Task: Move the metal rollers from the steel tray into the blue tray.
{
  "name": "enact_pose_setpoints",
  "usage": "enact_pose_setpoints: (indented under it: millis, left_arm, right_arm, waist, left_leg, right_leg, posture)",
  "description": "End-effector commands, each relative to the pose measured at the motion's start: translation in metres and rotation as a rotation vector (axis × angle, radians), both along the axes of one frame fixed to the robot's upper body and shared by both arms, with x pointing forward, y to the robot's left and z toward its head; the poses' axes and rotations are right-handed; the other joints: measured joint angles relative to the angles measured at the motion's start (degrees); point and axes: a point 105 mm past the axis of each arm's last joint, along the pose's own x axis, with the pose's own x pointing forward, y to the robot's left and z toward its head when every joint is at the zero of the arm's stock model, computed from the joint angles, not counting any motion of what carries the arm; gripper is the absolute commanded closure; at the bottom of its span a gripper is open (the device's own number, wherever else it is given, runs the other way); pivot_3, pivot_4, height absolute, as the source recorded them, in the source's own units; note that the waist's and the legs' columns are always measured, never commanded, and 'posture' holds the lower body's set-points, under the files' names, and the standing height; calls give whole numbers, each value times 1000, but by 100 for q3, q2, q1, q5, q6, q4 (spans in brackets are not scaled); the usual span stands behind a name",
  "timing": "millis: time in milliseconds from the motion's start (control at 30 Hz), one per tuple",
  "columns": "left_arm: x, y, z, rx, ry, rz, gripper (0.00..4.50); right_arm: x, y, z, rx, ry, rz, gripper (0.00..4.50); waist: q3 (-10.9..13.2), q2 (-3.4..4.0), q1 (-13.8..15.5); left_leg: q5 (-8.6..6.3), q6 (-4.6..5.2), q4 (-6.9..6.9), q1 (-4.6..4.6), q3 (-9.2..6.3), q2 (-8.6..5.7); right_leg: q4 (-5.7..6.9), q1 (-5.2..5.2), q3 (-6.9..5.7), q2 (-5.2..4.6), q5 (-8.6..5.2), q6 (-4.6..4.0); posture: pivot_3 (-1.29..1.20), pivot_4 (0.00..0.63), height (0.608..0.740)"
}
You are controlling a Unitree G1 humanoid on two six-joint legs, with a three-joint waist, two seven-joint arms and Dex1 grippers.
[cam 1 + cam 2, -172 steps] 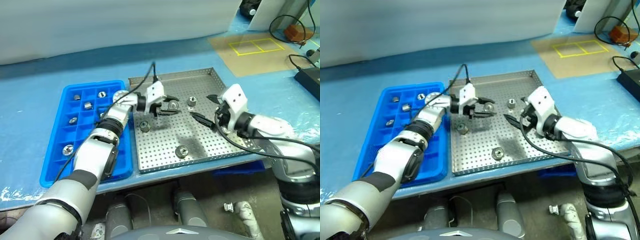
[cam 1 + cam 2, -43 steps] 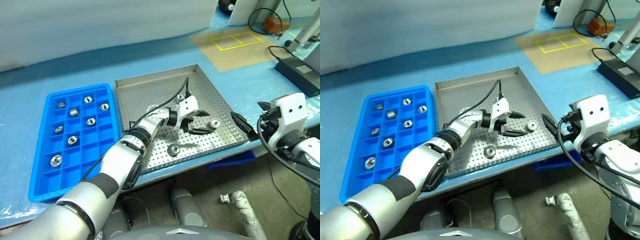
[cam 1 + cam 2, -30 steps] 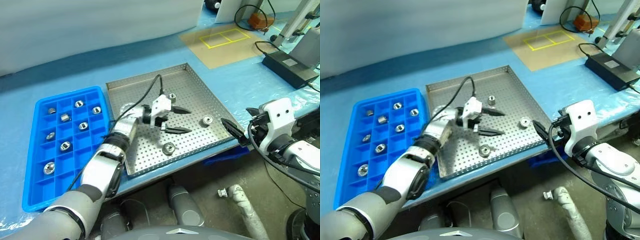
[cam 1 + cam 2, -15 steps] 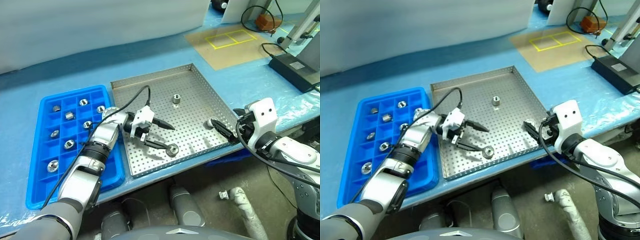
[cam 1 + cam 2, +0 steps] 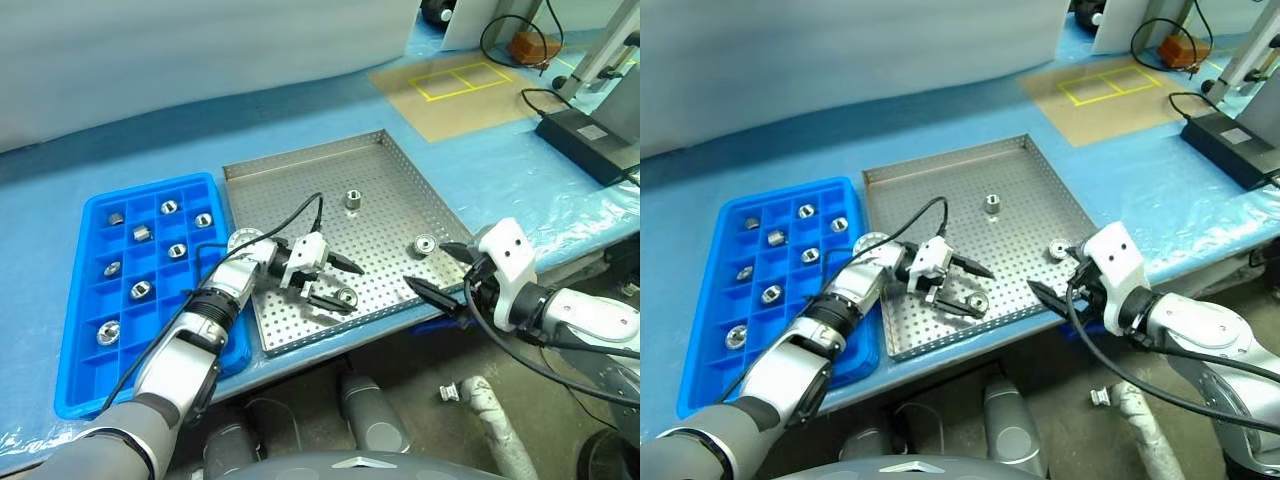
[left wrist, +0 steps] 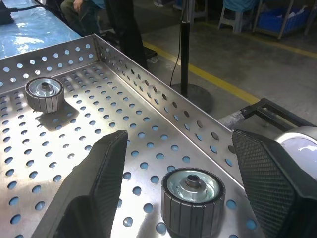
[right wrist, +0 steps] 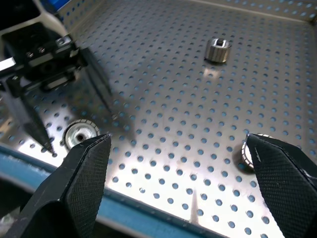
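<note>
The left gripper (image 5: 338, 283) is open around a roller (image 5: 346, 297) near the steel tray (image 5: 390, 160)'s front edge. It should go low, then squeeze gently. The right gripper (image 5: 440, 270) is open too.

Three metal rollers (image 5: 353, 198) lie in the steel tray (image 5: 300, 170), eight in the blue tray (image 5: 70, 350).

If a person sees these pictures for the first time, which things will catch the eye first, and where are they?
First, the large square perforated steel tray in the middle of the blue table, with three small shiny metal rollers left on it. The left pincer stands open around the roller nearest the tray's front rim. To its left lies the bright blue plastic compartment tray, already holding several rollers.
</note>
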Motion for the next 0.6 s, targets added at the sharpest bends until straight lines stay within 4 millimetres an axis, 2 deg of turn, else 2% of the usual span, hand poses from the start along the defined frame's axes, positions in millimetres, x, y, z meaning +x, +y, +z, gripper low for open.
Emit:
enact_pose_setpoints:
  millis: [33,167,333,533,600]
  left_arm:
    - [-4,-8,-1,-20,-14,-19,985]
    - [-11,-10,-8,-8,-13,-42,985]
    - [-12,0,-16,45,-14,-43,985]
    - [-1,8,-23,103,-40,21,985]
    - [11,10,-13,64,-6,89,985]
  right_arm:
    - [-7,5,11,-14,-21,74,0]
    - [-5,9,12,-15,-28,86,0]
    - [-5,9,10,-23,-31,71,0]
    - [-1,5,10,-32,-43,46,0]
    - [-1,5,9,-33,-43,41,0]
  waist:
    - [-1,2,-5]
    - [-4,6,-10]
    - [-10,14,-12]
    - [-16,21,-20]
    - [-22,30,-28]
  left_leg:
    - [0,0,3,2,0,0]
    - [0,0,3,3,0,0]
    - [0,0,1,4,0,1]
    - [0,0,-1,6,-1,2]
    - [0,0,-1,6,-1,1]
  right_leg:
    - [0,0,2,0,-1,1]
    - [0,0,5,1,-2,3]
    - [-1,0,4,3,-2,4]
    - [-1,0,1,5,-3,5]
    - [-3,0,2,4,-4,6]
  posture:
    - [-746,150,740]
    - [-739,150,740]
    - [-736,150,740]
    - [-737,150,740]
    - [-742,150,740]
